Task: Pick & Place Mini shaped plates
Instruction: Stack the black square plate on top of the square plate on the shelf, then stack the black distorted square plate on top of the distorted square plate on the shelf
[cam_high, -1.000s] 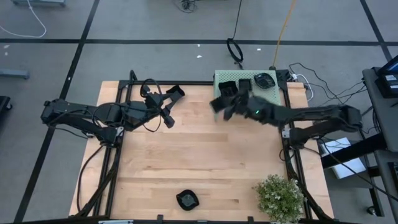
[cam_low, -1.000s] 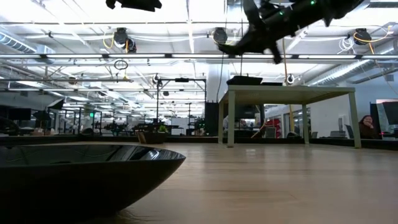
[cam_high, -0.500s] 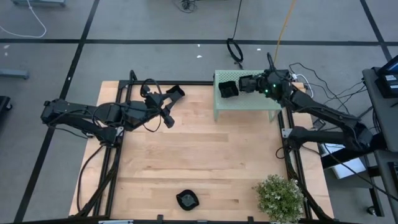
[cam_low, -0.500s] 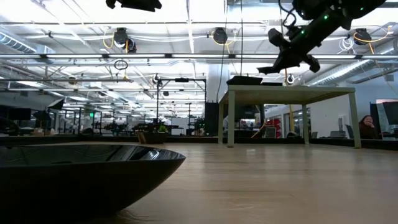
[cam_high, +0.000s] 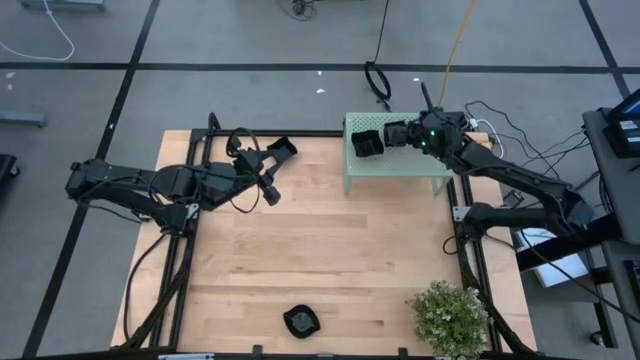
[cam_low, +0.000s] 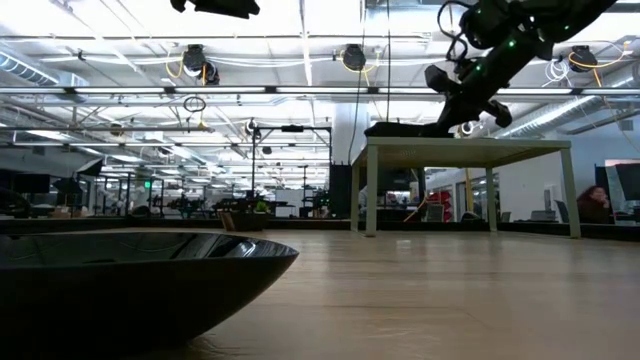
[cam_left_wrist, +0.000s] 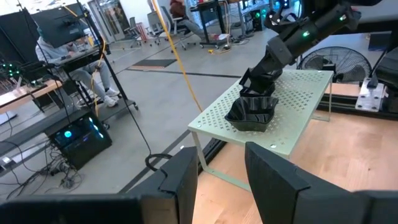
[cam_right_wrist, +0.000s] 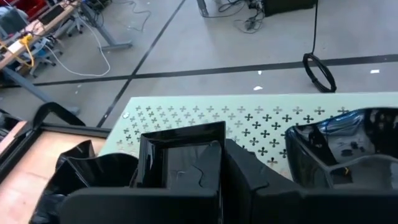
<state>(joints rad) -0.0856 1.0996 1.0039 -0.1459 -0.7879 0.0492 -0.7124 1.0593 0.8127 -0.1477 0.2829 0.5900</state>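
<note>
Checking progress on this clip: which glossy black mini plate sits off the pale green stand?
The lone wavy-rimmed black plate on the wooden table, beside the plant; the others are side by side at the perforated stand.

The tabletop (cam_high: 330, 250) under me is pale wood, smooth, with fine grain and a soft matt sheen. The plates are glossy black: the one near the front edge (cam_low: 130, 285) mirrors the ceiling lights, and the square one (cam_right_wrist: 180, 163) by my right hand (cam_right_wrist: 249, 186) shines like polished plastic. The stand (cam_left_wrist: 292, 109) looks like matt pale green sheet, punched through with small crosses. My left hand (cam_left_wrist: 217, 180) is dull black plastic.
</note>
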